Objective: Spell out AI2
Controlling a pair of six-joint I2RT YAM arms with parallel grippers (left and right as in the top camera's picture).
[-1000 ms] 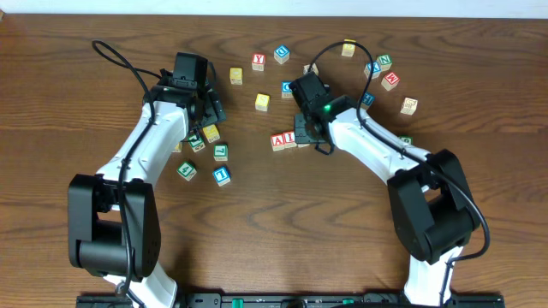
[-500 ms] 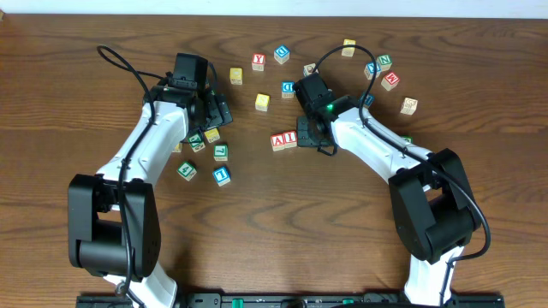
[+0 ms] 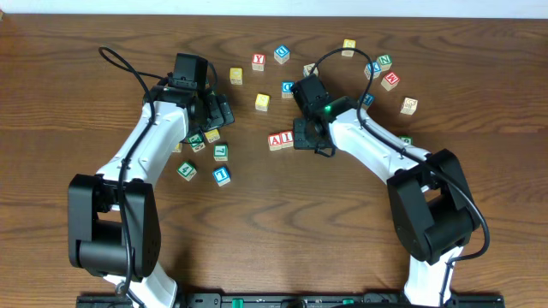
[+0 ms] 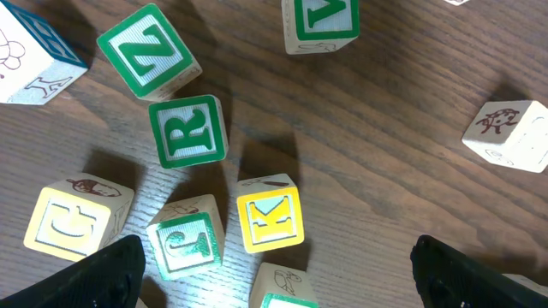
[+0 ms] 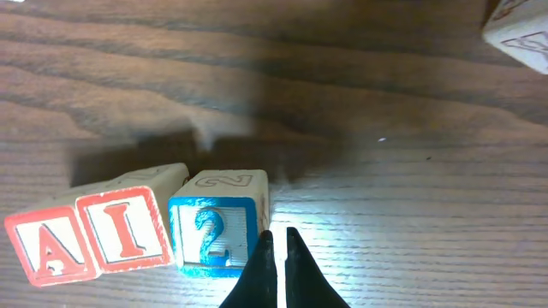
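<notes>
The A [image 5: 47, 248], I [image 5: 128, 231] and 2 [image 5: 214, 233] sit in a row near the middle of the desk [image 3: 274, 222]. In the right wrist view they read A I 2 from left to right. A and I are pressed side to side, and 2 touches I on its other side. A and I slant a little as a pair, while 2 sits squarer. From overhead only A [image 3: 274, 141] and I [image 3: 285, 139] show; 2 is hidden under the right arm's head.

The right fingers [image 5: 264, 275] are clenched together with nothing between them. Their tips sit at the outer lower corner of 2, on the side away from I. Whether they touch it I cannot tell.

Toward the far edge lie a red Y [image 3: 258, 62], a blue cube [image 3: 282, 54] and two yellow cubes [image 3: 263, 102]. A loose cluster of cubes lies toward the far right corner, among them a green one [image 3: 384, 62] and a red one [image 3: 390, 80].

Well to the left of the row, the left fingers [image 4: 103, 274] are spread wide and released, holding nothing. They hang over a group of cubes: a green Z [image 4: 147, 53], a green R [image 4: 188, 130] just beside it, a yellow K [image 4: 270, 218] between the two fingers, and a green V [image 4: 321, 24] further off. Nearer the front edge on that side lies a blue-framed 1 [image 3: 222, 175].
</notes>
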